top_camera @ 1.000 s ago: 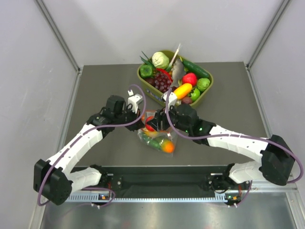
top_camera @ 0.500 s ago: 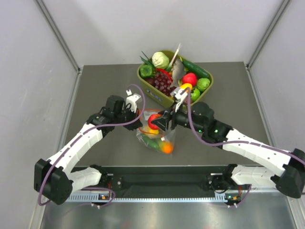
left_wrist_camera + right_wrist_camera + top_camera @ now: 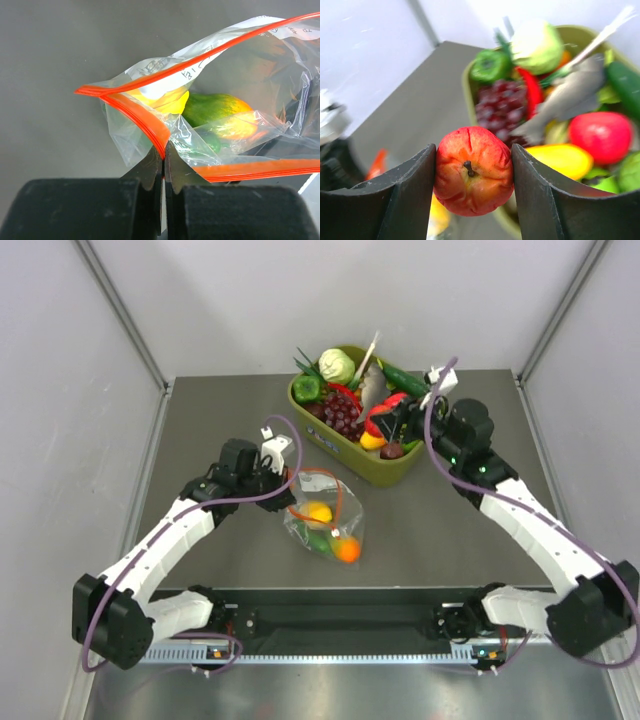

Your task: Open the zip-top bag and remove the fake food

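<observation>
The clear zip-top bag [image 3: 325,520] lies open on the table, its orange-red zip strip [image 3: 145,117] spread wide. My left gripper [image 3: 283,483] is shut on the strip at the bag's mouth; it also shows in the left wrist view [image 3: 163,150]. Inside the bag are a yellow lemon [image 3: 319,511], an orange-and-green fruit [image 3: 347,550] and a small green piece [image 3: 318,543]. My right gripper [image 3: 385,420] is shut on the round red fruit [image 3: 473,170] and holds it up over the olive-green tub [image 3: 360,455].
The tub at the back holds purple grapes [image 3: 340,412], a pale green cabbage [image 3: 336,366], a green pepper [image 3: 306,389], a grey fish [image 3: 372,388], a cucumber [image 3: 408,382] and other toy food. White walls enclose the table on three sides.
My right gripper has lifted the round red fruit out of the bag and carried it up and right, over the tub. My left gripper has kept its hold on the zip strip.
</observation>
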### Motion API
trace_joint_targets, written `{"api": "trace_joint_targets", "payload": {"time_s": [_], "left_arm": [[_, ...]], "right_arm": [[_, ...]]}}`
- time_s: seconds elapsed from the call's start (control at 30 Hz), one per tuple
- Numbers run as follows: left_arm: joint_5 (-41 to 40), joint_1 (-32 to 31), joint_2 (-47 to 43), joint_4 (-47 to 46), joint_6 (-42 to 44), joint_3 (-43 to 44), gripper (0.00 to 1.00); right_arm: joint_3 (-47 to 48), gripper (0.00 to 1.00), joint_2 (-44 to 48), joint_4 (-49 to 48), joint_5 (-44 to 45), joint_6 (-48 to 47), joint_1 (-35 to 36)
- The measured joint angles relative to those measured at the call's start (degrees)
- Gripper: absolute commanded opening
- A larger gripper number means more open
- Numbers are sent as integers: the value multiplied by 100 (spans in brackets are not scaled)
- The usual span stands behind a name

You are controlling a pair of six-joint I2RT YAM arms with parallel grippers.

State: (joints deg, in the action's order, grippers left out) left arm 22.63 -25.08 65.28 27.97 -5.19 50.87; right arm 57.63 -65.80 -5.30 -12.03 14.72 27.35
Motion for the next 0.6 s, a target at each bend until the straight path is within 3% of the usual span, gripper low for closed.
{"api": "trace_joint_targets", "payload": {"time_s": [0.23,0.6], "left_arm": [[7,22,0,4,0,0,0],[39,28,4,9,0,0,0]], "right_arm": [[903,41,-1462,-271,-146,-22,-715],[2288,44,-3425,-472,-369,-61,-852]]}}
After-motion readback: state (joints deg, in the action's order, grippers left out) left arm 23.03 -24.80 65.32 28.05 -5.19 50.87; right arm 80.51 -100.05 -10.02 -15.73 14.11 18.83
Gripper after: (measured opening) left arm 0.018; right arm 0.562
